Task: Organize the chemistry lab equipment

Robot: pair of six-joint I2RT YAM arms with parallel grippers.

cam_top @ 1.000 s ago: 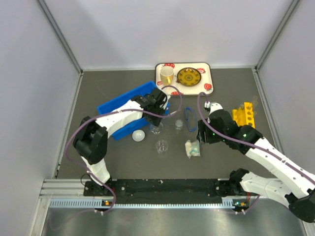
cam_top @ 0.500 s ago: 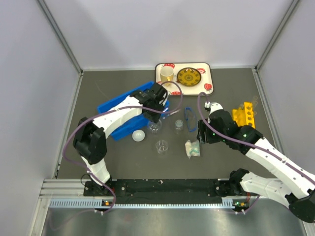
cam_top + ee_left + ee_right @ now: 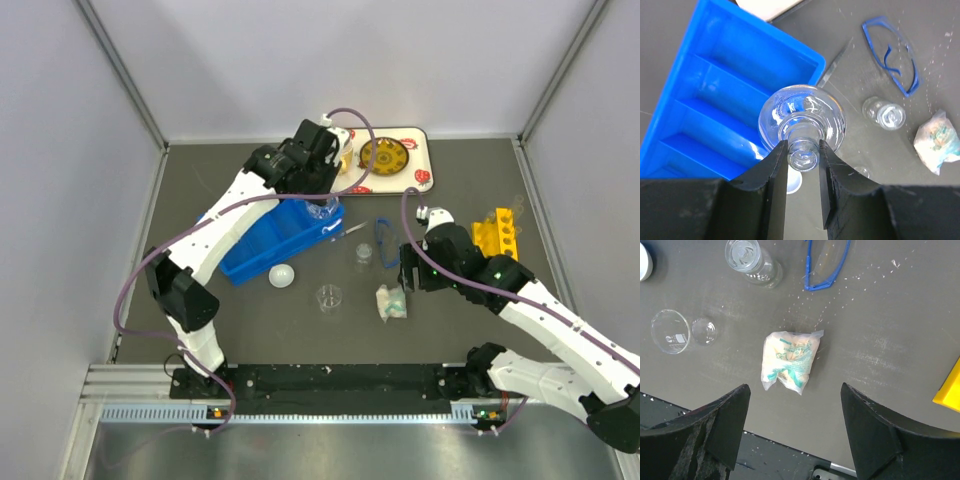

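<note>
1. Over the right-hand end of the blue tray [image 3: 700, 75], the left gripper [image 3: 802, 150] pinches the neck of a round-bellied clear flask [image 3: 802, 117], one finger pressed to each side.
2. The flask hangs belly down above the tray's corner compartment. It seems to be clear of the tray floor, though the wrist view does not settle this.
3. A small white dome [image 3: 282, 275] sits on the table just beside the tray's near right edge. I cannot tell whether the two touch.
4. A thin clear tube [image 3: 835, 62] lies slanted on the table just off the tray's right corner.
5. Blue-rimmed goggles [image 3: 385, 240] lie right of the tray, beyond the tube.
6. A small clear beaker [image 3: 362, 255] stands upright to the right of the tray, just beside the goggles. A wider beaker [image 3: 670, 331] stands on the near side of the tray, to the right of the dome.
7. The white-and-teal packet [image 3: 788, 361] lies flat, farther right of the tray than either beaker. The right gripper [image 3: 795, 390] hangs above it with fingers spread wide, nothing between them.
8. A yellow rack [image 3: 497, 232] stands well to the tray's right.
9. Behind the tray, a white platter [image 3: 420, 140] carries a yellow mug [image 3: 339, 152] and a round yellow plate [image 3: 384, 156].
</note>
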